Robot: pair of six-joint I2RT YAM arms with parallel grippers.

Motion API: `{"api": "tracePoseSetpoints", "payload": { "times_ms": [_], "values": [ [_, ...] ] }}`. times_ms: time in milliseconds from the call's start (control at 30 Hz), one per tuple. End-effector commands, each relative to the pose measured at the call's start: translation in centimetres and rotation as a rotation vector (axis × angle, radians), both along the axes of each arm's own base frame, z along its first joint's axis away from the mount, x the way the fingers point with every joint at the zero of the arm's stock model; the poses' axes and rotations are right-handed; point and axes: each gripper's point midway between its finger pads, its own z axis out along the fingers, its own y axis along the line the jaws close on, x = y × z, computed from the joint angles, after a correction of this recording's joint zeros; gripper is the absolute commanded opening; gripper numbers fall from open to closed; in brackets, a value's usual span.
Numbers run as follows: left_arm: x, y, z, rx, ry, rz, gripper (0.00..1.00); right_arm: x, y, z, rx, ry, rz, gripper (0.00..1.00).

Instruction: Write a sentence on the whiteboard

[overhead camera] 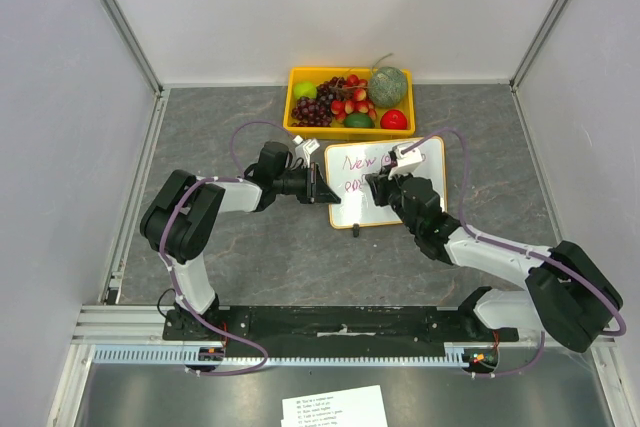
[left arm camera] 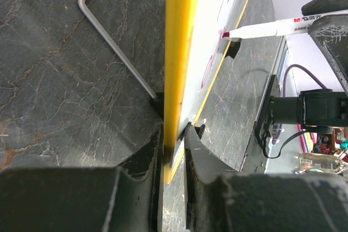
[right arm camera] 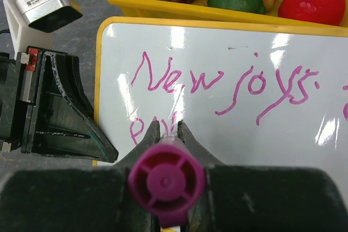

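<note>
Cut short by the right claw point(right arm camera: 167, 129): the second line of the sentence point(right arm camera: 217, 82), legible only as "pa" or so at its 9 o'clock end. Above that, reads "New joys" in thin pink-purple cursive, then runs out of the wrist view at 3 o'clock. "New" can be read from above. Sits on the whiteboard point(overhead camera: 352, 205), near the middle of the counter point(overhead camera: 250, 257), just at 6 o'clock of a yellow basket point(right arm camera: 163, 12) of fruit. Hard to tell from above how steeply the whiteboard leans; seen edge-on from the left wrist, with a bent wire stand point(left arm camera: 111, 44) behind it. Long axis from 9 to 3 o'clock, written face toward the arm bases, lines of writing along that axis. Glossy white face with glare patches, thin yellow-orange frame, rounded corners, black clip foot on the 6 o'clock edge. Left claw point(left arm camera: 174, 134) clamped on the frame's 9 o'clock edge, one finger on each side. Right claw closed tight around a marker point(left arm camera: 272, 27): white barrel, purple butt end toward the wrist camera, pink tip at the white face. Grey, veined, stone-like counter. At 6 o'clock, beyond the arm bases, a printed paper sheet point(overhead camera: 335, 407), partly cut off.
</note>
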Motion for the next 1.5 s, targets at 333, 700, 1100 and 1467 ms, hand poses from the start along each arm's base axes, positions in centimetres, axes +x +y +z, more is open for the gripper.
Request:
{"api": "tracePoseSetpoints", "payload": {
  "times_ms": [333, 700, 1100, 1467],
  "values": [
    [0.6, 0.3, -1.2, 0.059, -0.009, 0.021, 0.02, -1.6, -0.1, -2.3, -0.054, 0.062, 0.016, 0.0],
    [0.5, 0.1, -1.3, 0.059, -0.009, 0.016, 0.02, -0.3, -0.1, -0.2, -0.024, 0.017, -0.035, 0.0],
    [0.5, 0.1, -1.3, 0.062, -0.006, 0.014, 0.02, 1.3, 0.0, 1.2, -0.04, -0.005, -0.09, 0.0],
    [0.6, 0.1, -1.4, 0.066, -0.003, 0.015, 0.02, 0.8, -1.2, 0.5, -0.079, 0.018, -0.118, 0.0]
  ]
}}
